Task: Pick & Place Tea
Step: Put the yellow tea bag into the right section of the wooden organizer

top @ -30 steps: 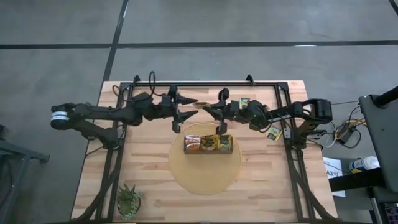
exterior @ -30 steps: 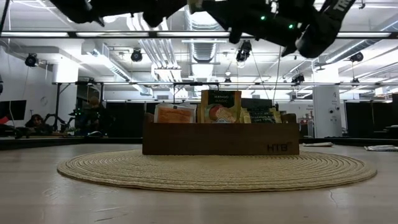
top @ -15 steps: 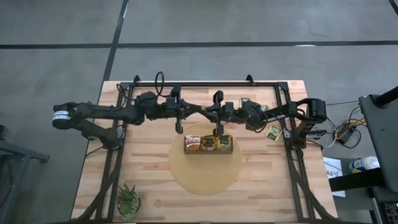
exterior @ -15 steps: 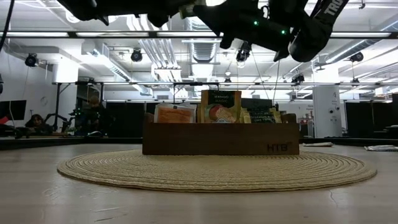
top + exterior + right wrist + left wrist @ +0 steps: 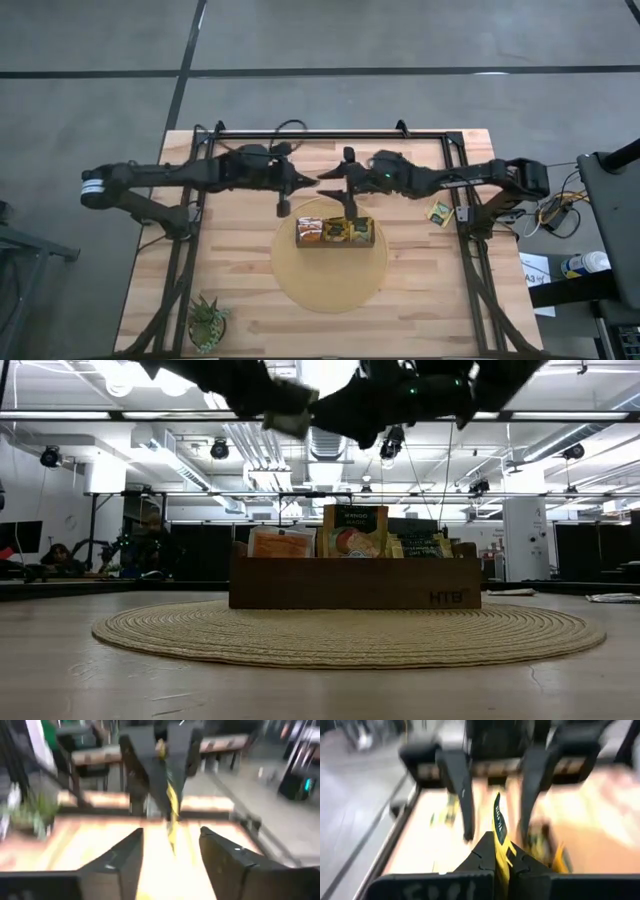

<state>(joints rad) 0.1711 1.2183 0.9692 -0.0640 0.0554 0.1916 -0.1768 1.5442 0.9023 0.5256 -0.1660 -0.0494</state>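
A yellow-and-dark tea sachet [image 5: 498, 820] hangs high above the table, behind the dark wooden box [image 5: 335, 231]. My left gripper [image 5: 310, 180] is shut on it and reaches in from the table's left. My right gripper [image 5: 172, 845] faces it from the right and is open. Its fingers [image 5: 465, 795] stand on either side of the sachet [image 5: 171, 805] without touching it. The box rests on a round woven mat [image 5: 330, 275] with several sachets [image 5: 355, 530] standing upright in it. My left gripper pinches the sachet's end nearest to it [image 5: 499, 854] between its two fingers. The fingers come in about level from the table's left. The sachet stands on edge, lifted clear, and sticks out beyond the fingertips toward my right gripper.
A loose sachet [image 5: 440, 211] lies near the table's right edge. A small green plant [image 5: 207, 322] stands at the near left corner. A black frame [image 5: 330, 136] runs along the far edge and both sides.
Both grippers have come down a little, still about level, tip to tip above the box's far side. My left gripper has shut on the sachet that my right gripper held. My right gripper has opened and let it go.
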